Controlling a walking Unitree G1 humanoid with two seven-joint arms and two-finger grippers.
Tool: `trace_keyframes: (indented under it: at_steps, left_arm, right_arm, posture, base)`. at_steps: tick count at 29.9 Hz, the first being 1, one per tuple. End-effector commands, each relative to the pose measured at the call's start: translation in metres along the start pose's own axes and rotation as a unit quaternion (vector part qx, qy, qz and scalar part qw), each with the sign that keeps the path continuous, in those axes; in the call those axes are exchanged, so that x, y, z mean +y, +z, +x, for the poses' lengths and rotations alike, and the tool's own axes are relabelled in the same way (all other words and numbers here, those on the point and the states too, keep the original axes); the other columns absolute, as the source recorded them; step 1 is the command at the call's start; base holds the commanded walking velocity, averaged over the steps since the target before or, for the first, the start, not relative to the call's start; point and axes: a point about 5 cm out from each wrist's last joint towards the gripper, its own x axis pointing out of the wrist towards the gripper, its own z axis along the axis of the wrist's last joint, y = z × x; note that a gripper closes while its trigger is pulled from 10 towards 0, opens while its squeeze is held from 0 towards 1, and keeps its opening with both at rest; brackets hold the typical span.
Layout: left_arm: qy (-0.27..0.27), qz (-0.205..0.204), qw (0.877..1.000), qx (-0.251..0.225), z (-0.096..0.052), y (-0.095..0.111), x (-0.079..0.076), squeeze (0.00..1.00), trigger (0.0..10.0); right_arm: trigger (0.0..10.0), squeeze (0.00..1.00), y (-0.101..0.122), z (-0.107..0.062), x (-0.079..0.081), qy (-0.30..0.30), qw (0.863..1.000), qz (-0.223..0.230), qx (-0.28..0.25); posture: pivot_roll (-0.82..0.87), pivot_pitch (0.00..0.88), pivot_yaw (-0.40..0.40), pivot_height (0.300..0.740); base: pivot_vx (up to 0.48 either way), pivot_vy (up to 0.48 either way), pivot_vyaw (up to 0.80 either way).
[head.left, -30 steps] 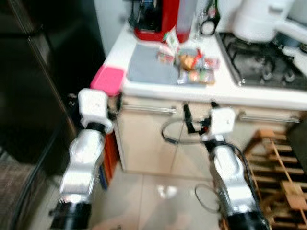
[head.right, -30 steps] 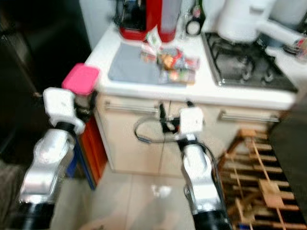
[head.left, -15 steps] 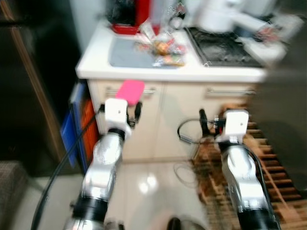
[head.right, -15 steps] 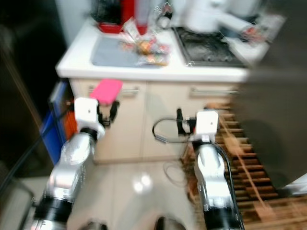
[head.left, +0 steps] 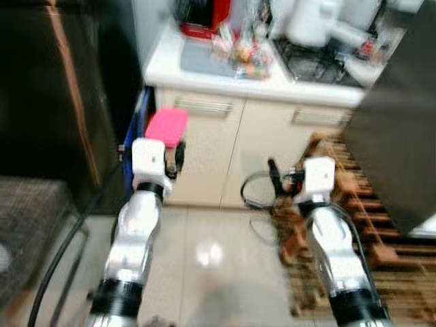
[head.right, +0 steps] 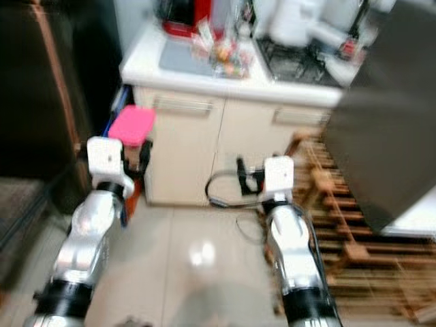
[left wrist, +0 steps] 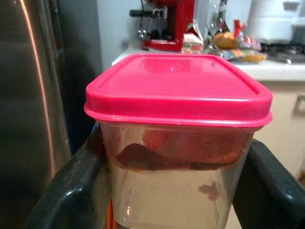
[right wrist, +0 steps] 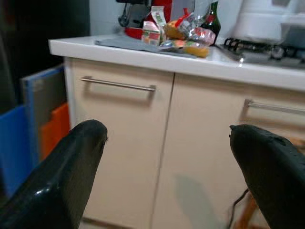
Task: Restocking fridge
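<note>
Left end effector [head.left: 172,155] clamps pink-lidded container [left wrist: 176,138] upright, contents level, at 10 o'clock, for carrying toward dark fridge [head.left: 48,102]. Right end effector [right wrist: 176,167] wide, empty. Counter [head.left: 204,68] at 12.

Both arms raised forward; left gripper [left wrist: 176,191] fingers clamped on load, right gripper [right wrist: 181,162] fingers spread.

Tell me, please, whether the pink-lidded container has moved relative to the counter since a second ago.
Yes. The pink-lidded container, in the left gripper, was level with the counter edge; it now sits lower, before the cabinet front.
</note>
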Motion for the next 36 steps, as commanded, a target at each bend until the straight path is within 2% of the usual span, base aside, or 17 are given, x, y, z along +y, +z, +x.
trace_keyframes:
  at_steps: [1,13,22,25,27,29,34,35,36]
  left_arm:
    - [-0.024,-0.001,0.999,-0.024,0.004,0.011,-0.009,0.00,10.0]
    - [-0.069,0.000,0.997,-0.043,0.002,0.017,-0.011,0.00,10.0]
    - [-0.075,0.002,0.996,-0.044,-0.002,0.018,-0.009,0.00,10.0]
    - [-0.046,-0.007,0.998,-0.036,-0.001,0.016,-0.001,0.00,10.0]
    - [0.023,-0.029,0.999,-0.012,0.001,0.010,0.018,0.00,10.0]
    - [0.063,-0.036,0.997,0.005,-0.001,0.004,0.033,0.00,10.0]
    - [0.070,-0.037,0.997,0.011,-0.007,0.000,0.041,0.00,10.0]
    - [0.068,-0.028,0.997,0.013,-0.012,-0.001,0.044,0.00,10.0]
    - [0.064,-0.009,0.998,0.023,-0.026,-0.008,0.051,0.00,10.0]
  right_arm:
    - [10.0,0.00,0.001,0.000,-0.004,-0.010,1.000,-0.001,-0.005]
    - [10.0,0.00,-0.002,0.006,0.000,-0.019,1.000,0.012,-0.010]
    - [10.0,0.00,-0.002,0.007,-0.001,-0.024,1.000,0.013,-0.014]
    - [10.0,0.00,-0.001,0.006,-0.002,-0.035,0.999,0.015,-0.021]
    - [10.0,0.00,0.000,0.000,-0.007,-0.062,0.998,0.017,-0.029]
    - [10.0,0.00,-0.002,-0.008,-0.012,-0.086,0.996,0.018,-0.029]
    - [10.0,0.00,-0.009,-0.019,-0.020,-0.101,0.995,0.019,-0.015]
    - [10.0,0.00,-0.012,-0.024,-0.025,-0.106,0.994,0.019,-0.008]
    - [10.0,0.00,-0.016,-0.031,-0.033,-0.108,0.994,0.016,0.002]
  posture:
    - [-0.08,0.000,-0.025,0.740]
    - [-0.07,0.000,-0.001,0.740]
    - [-0.06,0.000,0.004,0.740]
    - [-0.06,0.000,0.006,0.740]
    - [-0.06,0.000,0.007,0.740]
    - [-0.06,0.000,0.005,0.740]
    - [-0.08,0.000,0.013,0.740]
    - [-0.09,0.000,0.016,0.740]
    - [-0.09,0.000,0.008,0.740]
  base:
    - [0.000,-0.472,0.00]
    - [0.000,-0.472,0.00]
    - [0.000,-0.470,0.00]
    - [0.000,-0.469,0.00]
    - [0.000,-0.472,0.00]
    - [0.000,-0.472,0.00]
    - [0.000,-0.472,0.00]
    - [0.000,-0.472,0.00]
    - [0.000,-0.465,0.00]
